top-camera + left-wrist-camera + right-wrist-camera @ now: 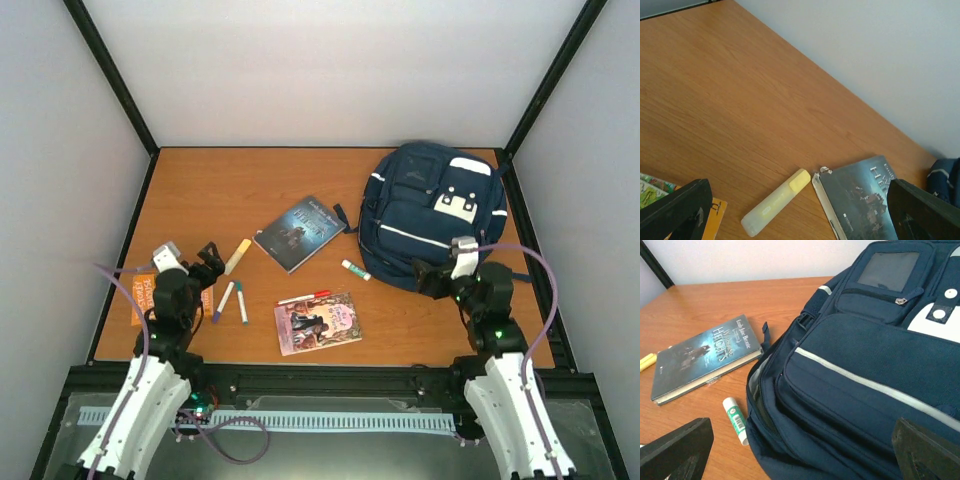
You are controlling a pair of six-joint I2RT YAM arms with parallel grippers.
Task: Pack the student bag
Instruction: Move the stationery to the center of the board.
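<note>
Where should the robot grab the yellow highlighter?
Probably around the middle of its barrel, coming down from above. The yellow highlighter lies flat and slanted on the table with bare wood along both long sides, so open jaws can straddle its narrow width.

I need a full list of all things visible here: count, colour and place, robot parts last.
student bag: one, navy blue with white stripe, far right
dark book: one, blue-grey cover, centre, left of the bag
pink book: one, pink cover, near centre
orange booklet: one, orange, near left, partly covered
highlighter: one, yellow, left of the dark book
markers: two, white with purple and teal ends, near left
pen: one, red and white, just beyond the pink book
glue stick: one, white and green, beside the bag
table: one, brown wood
left gripper: one, black, open, near left
right gripper: one, black, open, at the bag's near edge
</note>
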